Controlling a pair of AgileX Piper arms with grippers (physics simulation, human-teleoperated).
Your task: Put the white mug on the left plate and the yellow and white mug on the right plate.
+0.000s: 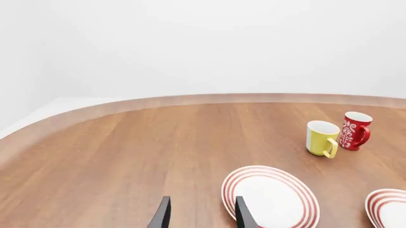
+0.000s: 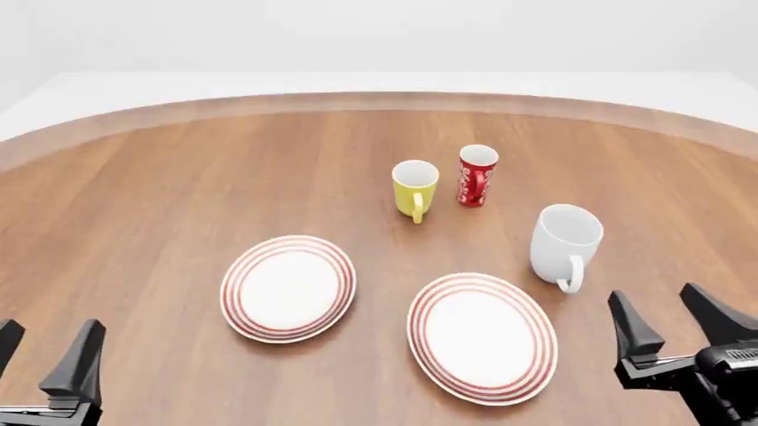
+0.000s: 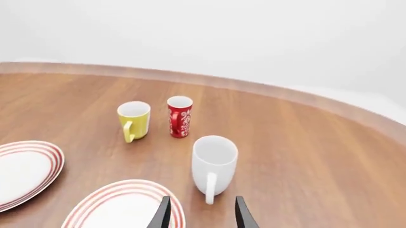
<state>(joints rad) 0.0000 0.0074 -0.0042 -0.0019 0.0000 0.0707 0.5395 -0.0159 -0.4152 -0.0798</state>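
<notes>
Nothing is grasped yet — both my tools, left and right, hang open and empty low in frame, so I judge the first reach goes to the white mug, right of centre on the table — handle toward me.

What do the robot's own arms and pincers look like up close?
Only the tips show. The left pincer and the right pincer are matte black, each with two flat, tapering fingers like pointed blades. A blocky black mount sits behind the right one. No cables or markings are visible.
</notes>
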